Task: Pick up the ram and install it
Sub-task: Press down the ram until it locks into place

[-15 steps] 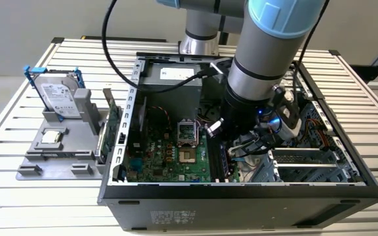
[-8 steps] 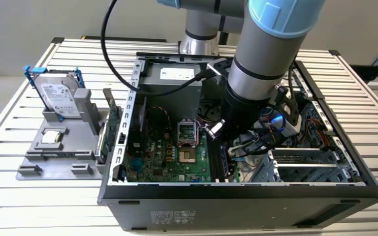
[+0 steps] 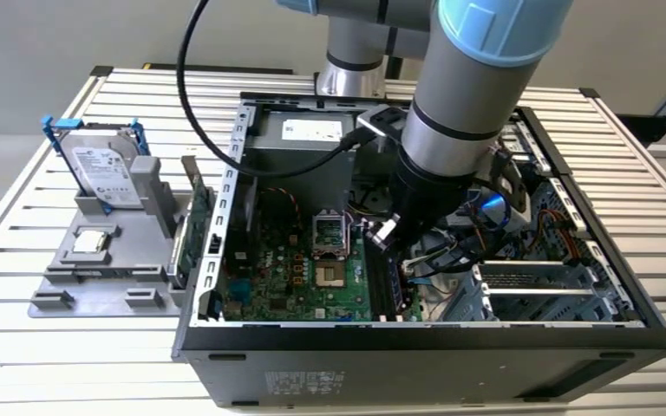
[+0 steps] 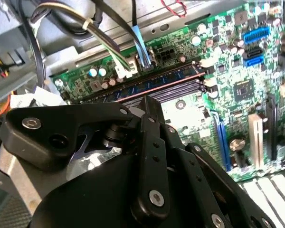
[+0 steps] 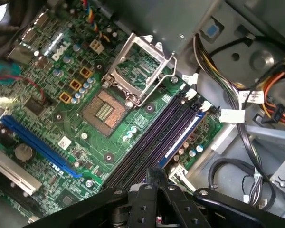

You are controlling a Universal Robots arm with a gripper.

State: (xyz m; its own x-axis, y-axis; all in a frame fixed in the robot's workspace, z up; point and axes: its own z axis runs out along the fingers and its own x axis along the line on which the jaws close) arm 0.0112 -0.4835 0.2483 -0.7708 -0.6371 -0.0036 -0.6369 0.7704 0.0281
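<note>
The ram [image 5: 181,137] is a long bluish stick standing in the outermost black slot of the motherboard [image 5: 47,76], beside the other memory slots [image 5: 154,137]. In the second wrist view the ram [image 4: 166,80] runs along the board's edge next to the cable plugs. My gripper [image 5: 156,174] hangs directly over one end of that stick, its black fingers drawn together with nothing between them. I cannot tell whether they touch the ram. In the exterior view the gripper [image 3: 381,236] reaches down inside the open computer case [image 3: 426,334].
An open CPU socket [image 5: 133,71] sits beside the slots. Cable bundles [image 5: 237,114] crowd the case wall close to the ram. Outside the case, a hard drive with blue rails [image 3: 101,169] and a green expansion card [image 3: 198,221] stand on a grey holder [image 3: 90,260] on the slatted table.
</note>
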